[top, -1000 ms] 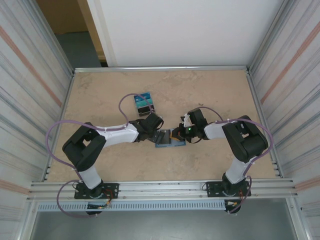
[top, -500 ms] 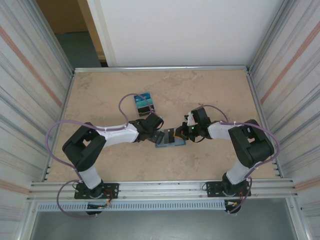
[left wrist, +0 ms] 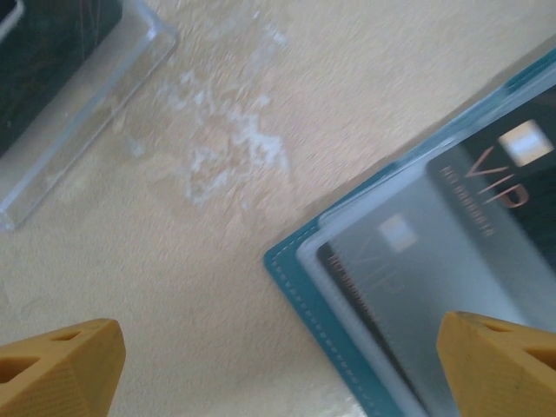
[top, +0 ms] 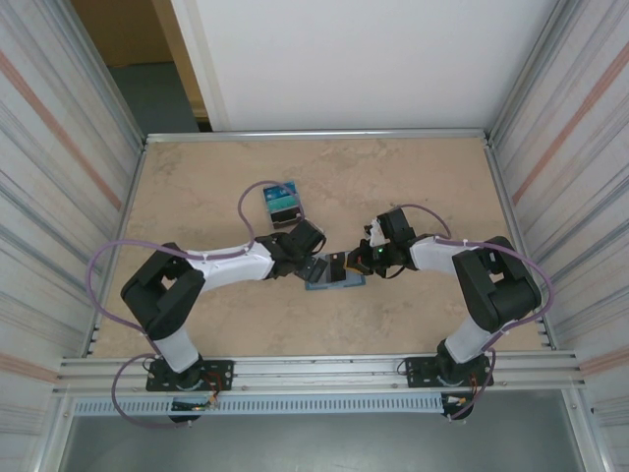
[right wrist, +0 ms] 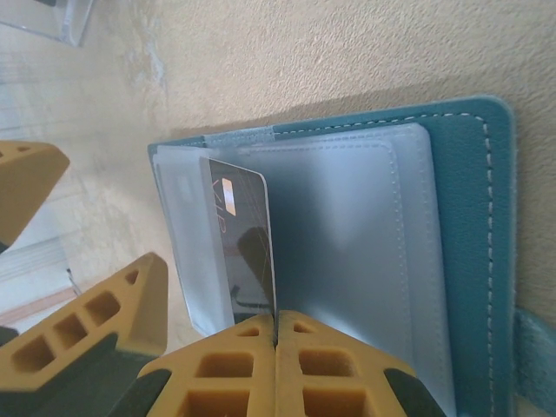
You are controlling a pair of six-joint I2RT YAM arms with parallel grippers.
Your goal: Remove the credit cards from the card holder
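On the beige stone-look table [top: 423,177], the teal card holder [top: 335,279] lies open at centre. The right gripper [right wrist: 276,334] pinches a dark credit card [right wrist: 248,252] partly out of its clear pocket. The left gripper [left wrist: 278,365] hovers just beside, jaws spread wide.

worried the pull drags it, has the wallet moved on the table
no, the wallet lies as far from the near rail as before, at the same angle

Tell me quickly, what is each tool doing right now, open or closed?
Left tool: open, holding nothing.
Right tool: shut on the dark credit card, over the open card holder.
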